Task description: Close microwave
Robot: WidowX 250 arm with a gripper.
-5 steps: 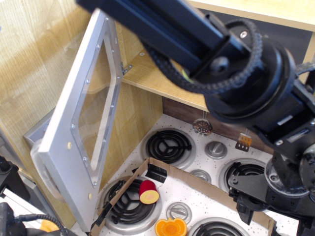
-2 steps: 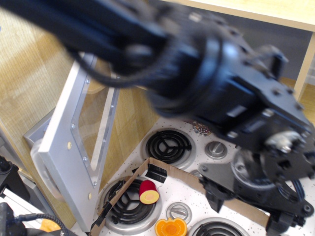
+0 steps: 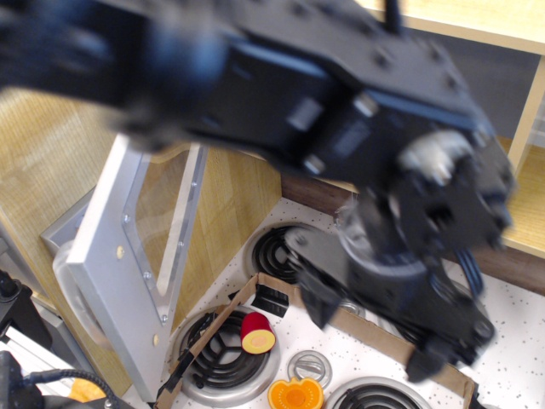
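Note:
The microwave's silver-grey door [image 3: 109, 256] with its clear window [image 3: 162, 226] stands swung wide open at the left, at a slant to the camera. The microwave's body, buttons and handle are hidden or out of view. My black arm fills the top and middle of the view, blurred by motion. My gripper [image 3: 371, 332] hangs over the stove to the right of the door, apart from it. Its two dark fingers [image 3: 317, 300] are spread and hold nothing.
Below is a white toy stove with black coil burners [image 3: 223, 362] and round silver knobs [image 3: 308, 366]. A brown cardboard strip [image 3: 213, 328] lies across it. A red toy piece [image 3: 256, 332] and an orange toy piece [image 3: 295, 395] sit near the front. Wooden panels stand behind.
My arm and gripper have swung left across the view, from the far right towards the middle. The door has not moved.

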